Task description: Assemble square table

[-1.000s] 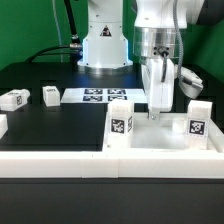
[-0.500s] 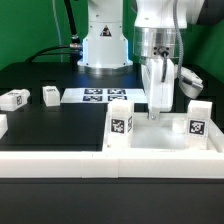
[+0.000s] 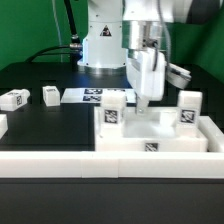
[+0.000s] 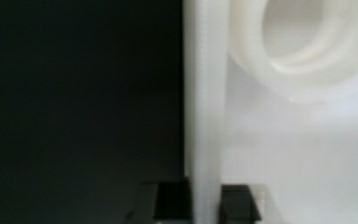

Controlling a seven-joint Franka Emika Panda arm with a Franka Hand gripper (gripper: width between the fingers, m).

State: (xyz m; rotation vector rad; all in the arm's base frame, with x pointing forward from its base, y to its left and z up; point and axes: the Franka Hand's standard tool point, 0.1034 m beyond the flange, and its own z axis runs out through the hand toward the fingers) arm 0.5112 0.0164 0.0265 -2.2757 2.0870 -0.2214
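Note:
The white square tabletop (image 3: 150, 138) lies near the front wall, its raised rim toward the camera with a small marker tag on it. Two short white tagged legs stand upright on it, one at the exterior view's left (image 3: 113, 111) and one at the right (image 3: 188, 111). My gripper (image 3: 148, 100) reaches down between them and is shut on the tabletop's far rim. In the wrist view the white rim (image 4: 202, 110) runs between the two dark fingertips (image 4: 167, 203) of my gripper (image 4: 204, 203), and a round hole of the top (image 4: 300, 40) shows beside it.
Two loose tagged legs (image 3: 14, 98) (image 3: 50, 95) lie at the exterior view's left, with another white piece (image 3: 3, 125) at the edge. The marker board (image 3: 93, 95) lies behind the tabletop. The long white border wall (image 3: 50, 163) runs along the front. The robot base (image 3: 102, 45) stands behind.
The tabletop and its two upright legs have shifted toward the exterior view's left and turned, so the tagged front rim now shows. My gripper moved that way with it.

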